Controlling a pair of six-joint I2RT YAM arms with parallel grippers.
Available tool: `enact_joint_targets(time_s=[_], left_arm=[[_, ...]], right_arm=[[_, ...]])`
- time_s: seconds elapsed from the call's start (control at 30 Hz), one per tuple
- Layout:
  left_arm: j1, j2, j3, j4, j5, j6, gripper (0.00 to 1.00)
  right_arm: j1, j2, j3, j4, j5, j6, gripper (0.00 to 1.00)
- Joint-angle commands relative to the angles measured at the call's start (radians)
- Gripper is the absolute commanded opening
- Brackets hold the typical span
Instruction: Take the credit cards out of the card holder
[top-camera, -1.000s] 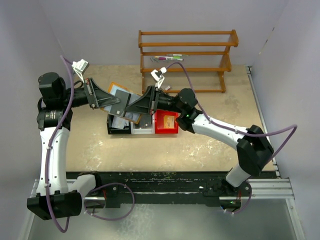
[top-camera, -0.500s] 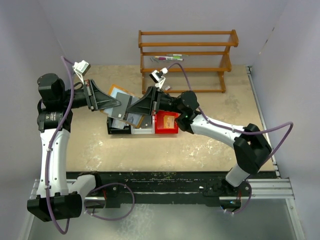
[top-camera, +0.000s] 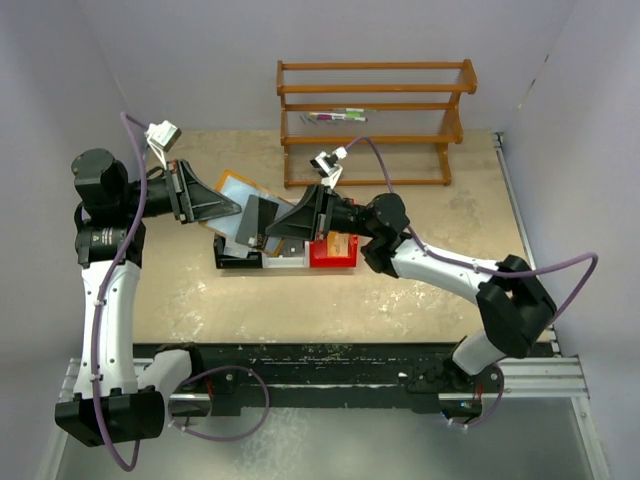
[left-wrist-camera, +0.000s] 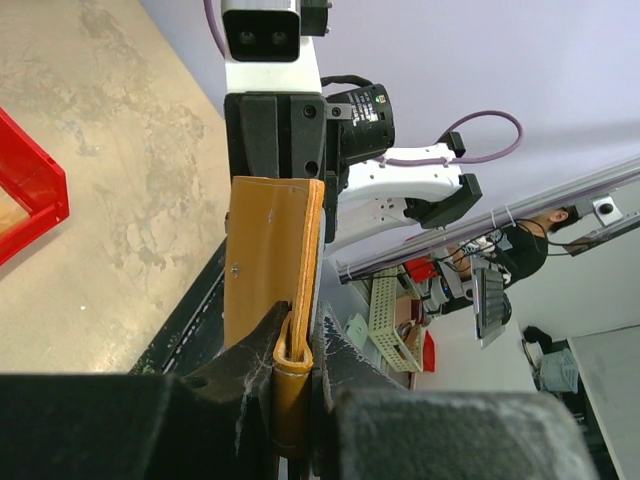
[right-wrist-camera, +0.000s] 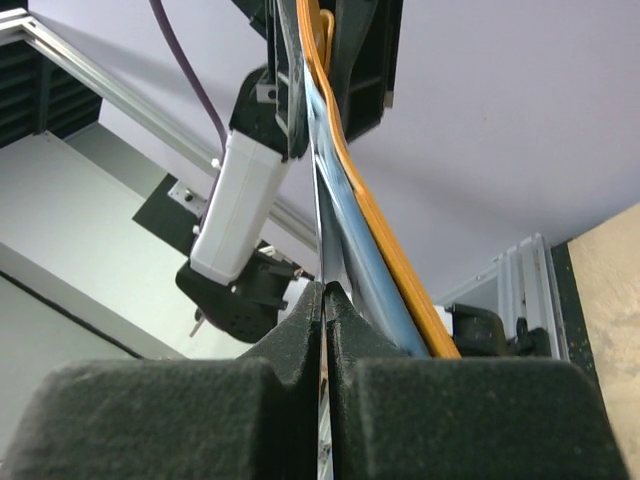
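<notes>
Card holder (top-camera: 236, 192) hangs over the bins (top-camera: 240, 263), before the rack (top-camera: 375, 90).

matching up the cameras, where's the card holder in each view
top external: card holder left of centre, held between the left gripper and right gripper, a dark card at its right edge
left wrist: centre, edge-on, rising from the left gripper
right wrist: orange strip curving from top centre down to the right
shared landmark: tan table, in all three views
</notes>
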Motion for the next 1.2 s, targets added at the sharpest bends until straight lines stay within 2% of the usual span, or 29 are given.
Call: enact_joint_targets(time_s=[0.0, 0.2, 0.4, 0.57, 0.67, 0.73, 0.83, 1.03, 1.17], left_arm=[[0.004, -0.003, 0.052, -0.010, -0.008, 0.053, 0.02], [0.006, 0.024, 0.173, -0.304, -0.111, 0.339, 0.00], [0.006, 0.031, 0.183, -0.344, -0.147, 0.383, 0.00], [0.007, 0.036, 0.198, -0.334, -0.131, 0.378, 0.00], [0.007, 0.041, 0.210, -0.322, -0.119, 0.369, 0.00], [0.007, 0.047, 0.228, -0.318, -0.117, 0.367, 0.00], [0.007, 0.050, 0.263, -0.322, -0.132, 0.374, 0.00], [0.007, 0.041, 0.294, -0.357, -0.158, 0.408, 0.00], [0.006, 0.037, 0.288, -0.366, -0.157, 0.410, 0.00]], right_arm=[[-0.026, -0.080, -0.074, 0.050, -0.020, -0.004, 0.00], [-0.095, -0.166, -0.162, 0.012, -0.054, -0.009, 0.00], [-0.116, -0.216, -0.172, -0.115, -0.071, -0.087, 0.00], [-0.158, -0.273, -0.169, -0.355, -0.054, -0.221, 0.00], [-0.180, -0.284, -0.116, -0.622, -0.015, -0.379, 0.00], [-0.181, -0.263, -0.063, -0.819, 0.036, -0.507, 0.00], [-0.180, -0.181, 0.005, -0.977, 0.078, -0.618, 0.00], [-0.174, 0.002, 0.119, -1.046, 0.170, -0.699, 0.00], [-0.129, 0.132, 0.262, -1.166, 0.294, -0.760, 0.00]])
